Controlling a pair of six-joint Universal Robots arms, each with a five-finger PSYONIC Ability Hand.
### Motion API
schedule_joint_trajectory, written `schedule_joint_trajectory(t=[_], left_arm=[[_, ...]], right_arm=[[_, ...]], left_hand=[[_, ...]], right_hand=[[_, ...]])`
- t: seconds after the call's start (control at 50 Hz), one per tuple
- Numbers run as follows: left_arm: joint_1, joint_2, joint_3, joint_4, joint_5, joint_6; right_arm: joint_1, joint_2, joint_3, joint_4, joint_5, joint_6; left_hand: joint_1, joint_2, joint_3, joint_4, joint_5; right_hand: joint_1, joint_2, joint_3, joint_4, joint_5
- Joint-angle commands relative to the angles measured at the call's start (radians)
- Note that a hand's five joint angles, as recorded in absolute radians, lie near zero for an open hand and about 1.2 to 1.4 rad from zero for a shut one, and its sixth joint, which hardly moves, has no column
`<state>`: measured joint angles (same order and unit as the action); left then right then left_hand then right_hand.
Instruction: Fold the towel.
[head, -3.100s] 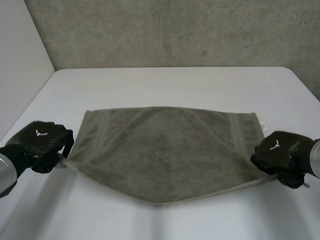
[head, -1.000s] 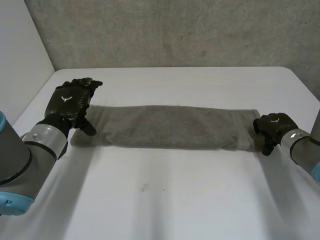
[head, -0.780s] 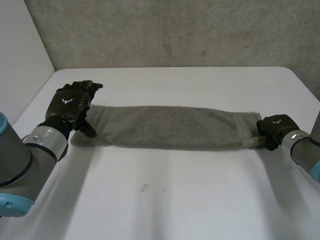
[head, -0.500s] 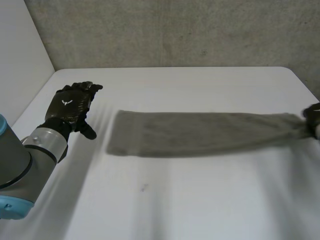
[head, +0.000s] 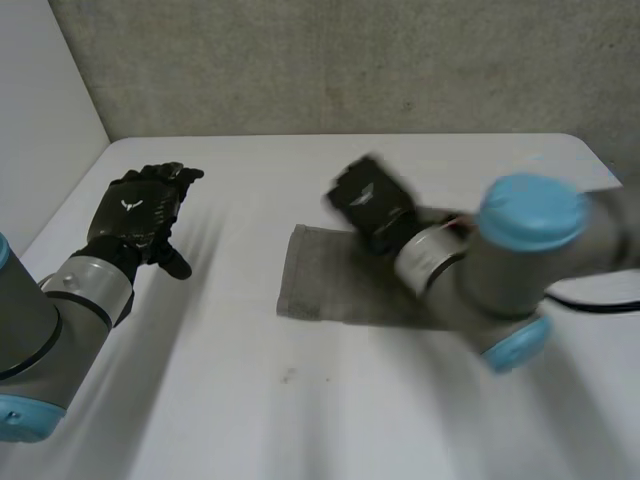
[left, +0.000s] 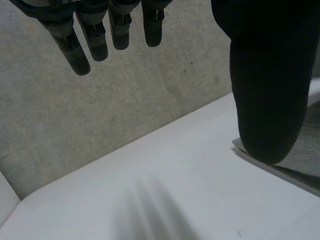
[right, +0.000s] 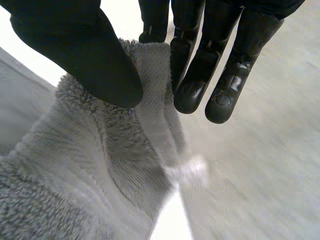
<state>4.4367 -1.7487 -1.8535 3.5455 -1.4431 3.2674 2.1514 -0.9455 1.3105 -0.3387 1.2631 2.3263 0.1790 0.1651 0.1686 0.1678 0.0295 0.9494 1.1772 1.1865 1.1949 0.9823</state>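
One hand is doing the work: the right hand (head: 372, 205) is pinching the short end of the towel (head: 325, 285) between its thumb and fingers (right: 192, 90) and holding it above the rest of the strip, which is lying flat near the middle of the white table (head: 300, 420). The left hand (head: 138, 212) is hovering well apart at the table's left side, fingers straight and released, grasping nothing. To fold well, I judge the pinched end should be landing square on the free end nearest the left hand, with edges matched before letting go. The left hand could be pressing that free end down to stop it sliding. The towel is looking like thick grey terry, looped and fluffy, with a flatter woven band near the hem. It is hanging limp and bunching in the pinch, while the smooth table is probably offering little grip.
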Motion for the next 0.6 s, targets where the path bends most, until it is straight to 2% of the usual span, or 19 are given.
schedule_joint_trajectory(t=[0.02,0.04,0.06,0.08,0.1,0.12,0.14,0.16,0.2,0.24,0.26,0.28,0.3,0.34,0.36,0.4,0.46,0.48,0.6], left_arm=[[0.001,-0.002,-0.003,0.001,0.003,0.0],[0.001,-0.003,-0.001,0.001,0.004,0.002],[0.001,-0.003,-0.001,0.001,0.004,0.002],[-0.002,-0.008,0.002,0.001,0.004,0.002],[-0.005,-0.014,0.007,0.001,0.004,0.002],[-0.01,-0.017,0.011,0.003,0.004,0.003],[-0.01,-0.017,0.011,0.003,0.004,0.003],[-0.016,-0.023,0.017,0.003,0.004,0.008],[-0.023,-0.037,0.03,0.003,0.004,0.012],[-0.042,-0.057,0.048,0.003,0.003,0.012],[-0.074,-0.075,0.075,0.003,-0.002,0.011],[-0.106,-0.095,0.106,0.0,-0.006,0.011],[-0.106,-0.095,0.106,0.0,-0.006,0.011],[-0.161,-0.139,0.169,-0.007,-0.011,0.011],[-0.161,-0.14,0.169,-0.007,-0.011,0.011],[-0.218,-0.185,0.233,-0.007,-0.011,0.009],[-0.249,-0.212,0.263,-0.005,-0.011,0.009],[-0.359,-0.291,0.46,-0.153,-0.204,-0.084],[-0.395,-0.388,0.588,-0.316,-0.217,-0.182]], right_arm=[[0.114,0.123,-0.007,0.003,-0.01,-0.004],[0.128,0.143,-0.013,0.007,0.001,-0.004],[0.133,0.158,-0.02,0.015,0.012,-0.01],[0.133,0.159,-0.02,0.015,0.012,-0.01],[0.133,0.165,-0.022,0.021,0.024,-0.005],[0.131,0.154,-0.022,0.03,0.048,0.001],[0.131,0.154,-0.022,0.03,0.048,0.001],[0.127,0.136,-0.022,0.04,0.08,0.014],[0.125,0.105,-0.02,0.046,0.114,0.041],[0.107,0.025,0.003,0.066,0.15,0.15],[0.107,0.025,0.003,0.066,0.15,0.151],[0.079,-0.014,0.022,0.084,0.153,0.225],[0.079,-0.015,0.023,0.084,0.153,0.226],[-0.002,-0.088,0.081,0.125,0.151,0.377],[-0.002,-0.088,0.081,0.126,0.151,0.378],[-0.065,-0.153,0.15,0.161,0.142,0.502],[-0.129,-0.183,0.225,0.179,0.133,0.57],[-0.025,-0.237,0.202,0.215,0.135,0.652],[-0.111,-0.191,0.078,0.383,-0.016,0.781]], left_hand=[[-0.004,0.009,0.006,0.007,-0.029],[-0.004,0.009,0.006,0.007,-0.029],[-0.004,0.009,0.006,0.007,-0.029],[-0.004,0.009,0.006,0.007,-0.029],[-0.004,0.009,0.006,0.007,-0.029],[-0.004,0.009,0.006,0.007,-0.029],[-0.004,0.009,0.006,0.007,-0.029],[-0.004,0.009,0.006,0.007,-0.029],[-0.004,0.009,0.006,0.007,-0.029],[-0.004,0.009,0.006,0.007,-0.029],[-0.004,0.009,0.006,0.007,-0.029],[-0.004,0.009,0.006,0.007,-0.029],[-0.004,0.009,0.006,0.007,-0.029],[-0.001,0.013,0.01,0.01,-0.026],[-0.001,0.013,0.01,0.01,-0.026],[0.005,0.019,0.016,0.016,-0.02],[0.014,0.028,0.024,0.025,-0.011],[0.032,0.045,0.042,0.043,0.007],[0.032,0.045,0.042,0.043,0.007]], right_hand=[[0.447,0.219,0.21,0.201,0.239],[0.447,0.219,0.21,0.201,0.239],[0.189,-0.039,-0.048,-0.056,-0.018],[0.187,-0.041,-0.05,-0.059,-0.021],[-0.264,-0.492,-0.501,-0.509,-0.471],[-0.585,-0.813,-0.822,-0.831,-0.793],[-0.588,-0.816,-0.825,-0.834,-0.796],[-0.775,-1.003,-1.012,-1.02,-0.982],[-0.775,-1.003,-1.012,-1.02,-0.982],[-0.775,-1.003,-1.012,-1.02,-0.982],[-0.775,-1.003,-1.012,-1.02,-0.982],[-0.775,-1.003,-1.012,-1.02,-0.982],[-0.775,-1.003,-1.012,-1.02,-0.982],[-0.775,-1.003,-1.012,-1.02,-0.982],[-0.775,-1.003,-1.012,-1.02,-0.982],[-0.775,-1.003,-1.012,-1.02,-0.982],[-0.775,-1.003,-1.012,-1.02,-0.982],[-0.775,-1.003,-1.012,-1.02,-0.982],[-0.775,-1.003,-1.012,-1.02,-0.982]])
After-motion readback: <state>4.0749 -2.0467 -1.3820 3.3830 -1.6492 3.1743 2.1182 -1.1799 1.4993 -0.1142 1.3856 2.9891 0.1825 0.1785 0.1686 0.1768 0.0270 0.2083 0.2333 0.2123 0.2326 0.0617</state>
